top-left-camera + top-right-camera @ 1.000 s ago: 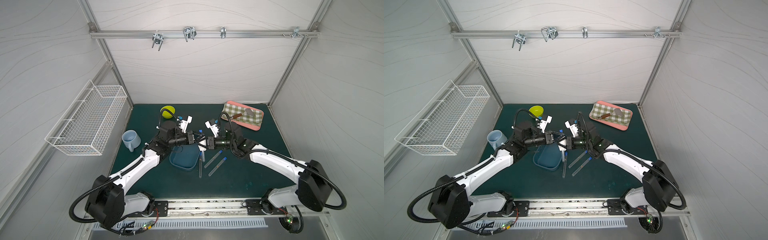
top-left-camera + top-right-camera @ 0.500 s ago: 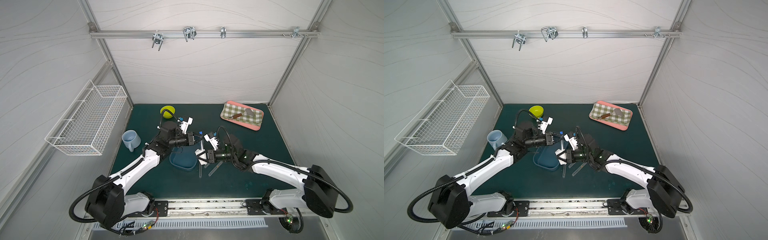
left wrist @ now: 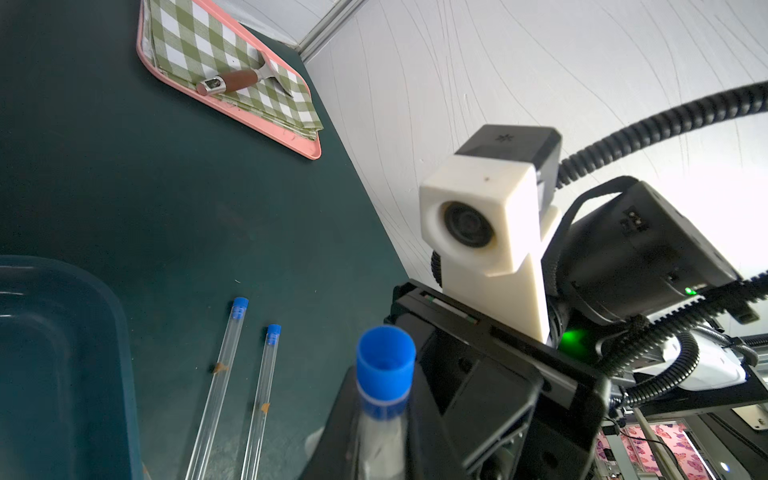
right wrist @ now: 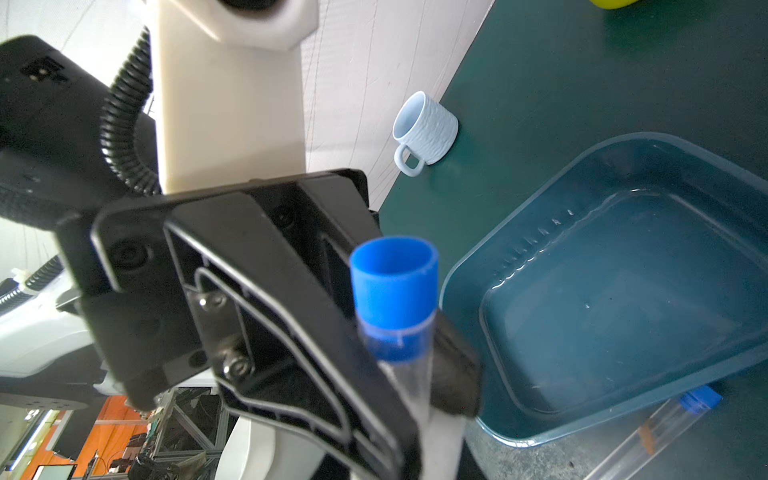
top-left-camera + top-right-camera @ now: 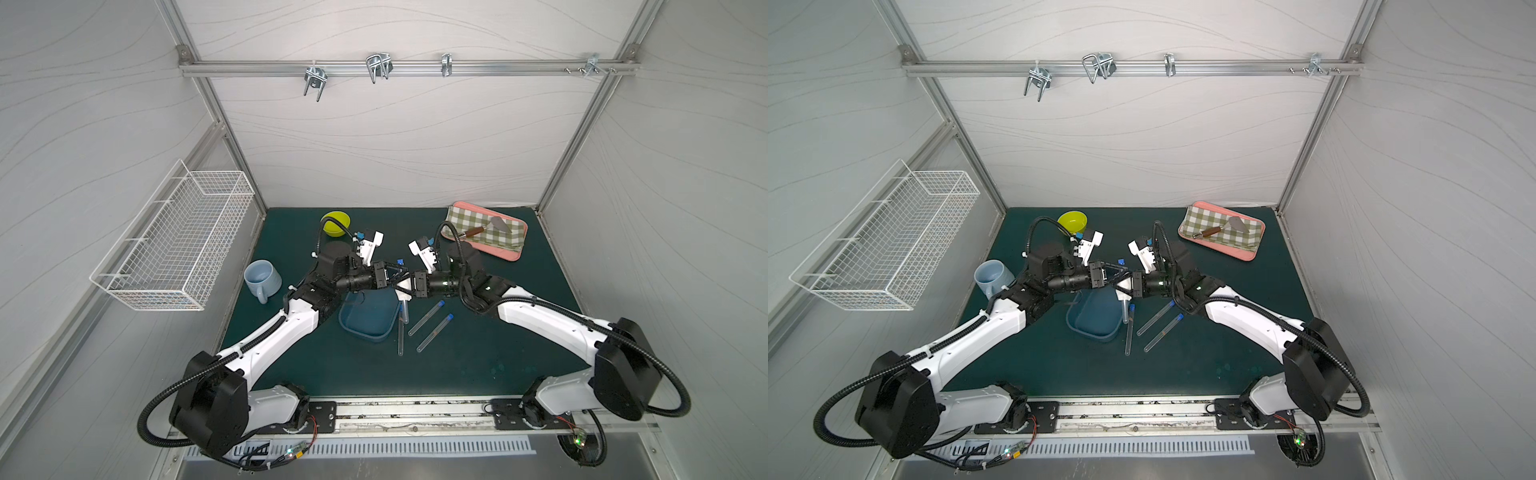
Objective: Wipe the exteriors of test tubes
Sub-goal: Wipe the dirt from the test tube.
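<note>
A test tube with a blue cap point(image 5: 400, 262) point(image 3: 385, 361) stands nearly upright above the mat, and my left gripper point(image 5: 397, 279) point(image 3: 382, 436) is shut on it just below the cap. My right gripper point(image 5: 409, 286) point(image 4: 428, 457) faces it, shut on a white wipe point(image 5: 402, 291) point(image 4: 440, 449) wrapped round the same tube point(image 4: 395, 286). The tube's rounded end point(image 5: 1124, 313) hangs below both. Three more test tubes lie on the mat in front: one straight point(image 5: 400, 336), two slanted point(image 5: 426, 318) point(image 5: 434, 332), with orange marks point(image 3: 220, 368).
An empty dark blue tray point(image 5: 363, 337) sits under my left gripper. A pale blue mug point(image 5: 261, 278) and a yellow bowl point(image 5: 334, 222) stand to the left. A pink tray point(image 5: 498, 254) with checked cloth and spatula lies back right. A wire basket point(image 5: 174, 237) hangs on the left wall.
My right gripper slid down the tube with the wipe, toward the front, then came back up beside the left gripper. The left gripper kept the tube almost still.
</note>
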Motion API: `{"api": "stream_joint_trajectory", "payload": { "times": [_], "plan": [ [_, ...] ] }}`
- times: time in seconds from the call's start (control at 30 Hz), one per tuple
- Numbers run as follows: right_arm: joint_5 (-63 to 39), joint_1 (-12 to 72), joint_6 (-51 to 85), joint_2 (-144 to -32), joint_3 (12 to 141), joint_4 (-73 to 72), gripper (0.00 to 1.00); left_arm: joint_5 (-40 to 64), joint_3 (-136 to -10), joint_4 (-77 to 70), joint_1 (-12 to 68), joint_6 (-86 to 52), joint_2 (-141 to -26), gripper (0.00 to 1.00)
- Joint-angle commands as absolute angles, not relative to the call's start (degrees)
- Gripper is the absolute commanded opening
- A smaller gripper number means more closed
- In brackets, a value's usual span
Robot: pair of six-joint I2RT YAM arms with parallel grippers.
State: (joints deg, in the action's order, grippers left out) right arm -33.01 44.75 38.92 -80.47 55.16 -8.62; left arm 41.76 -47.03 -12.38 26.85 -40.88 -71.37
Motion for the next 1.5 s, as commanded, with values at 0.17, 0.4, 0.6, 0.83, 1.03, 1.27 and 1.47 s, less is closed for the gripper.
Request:
{"api": "stream_joint_trajectory", "payload": {
  "times": [0.17,0.4,0.6,0.83,1.03,1.27,1.47],
  "plan": [
    [-30.0,50.0,42.8,-74.4,46.3,-13.2,0.2,41.7,-47.9,-12.9,26.7,-40.2,-71.4,0.09],
    [-26.7,53.2,44.4,-70.5,40.6,-11.7,0.2,41.8,-48.1,-13.0,26.3,-40.2,-71.6,0.09],
    [-26.8,53.5,43.6,-69.3,39.9,-9.2,0.2,41.8,-48.4,-12.4,25.6,-39.8,-71.6,0.09],
    [-26.5,54.0,44.2,-67.2,37.2,-8.1,0.2,42.8,-50.5,-10.3,23.3,-37.8,-72.5,0.09],
    [-25.9,54.1,43.9,-65.3,35.1,-6.1,0.2,43.5,-52.8,-9.3,20.6,-36.6,-74.0,0.09],
    [-24.4,54.1,44.5,-61.7,32.8,-4.5,0.2,43.7,-56.1,-3.9,17.3,-32.1,-75.5,0.09],
    [-22.6,51.4,44.2,-55.1,31.2,-0.1,0.2,42.7,-58.4,8.1,16.3,-22.7,-78.0,0.09]
  ]
}}
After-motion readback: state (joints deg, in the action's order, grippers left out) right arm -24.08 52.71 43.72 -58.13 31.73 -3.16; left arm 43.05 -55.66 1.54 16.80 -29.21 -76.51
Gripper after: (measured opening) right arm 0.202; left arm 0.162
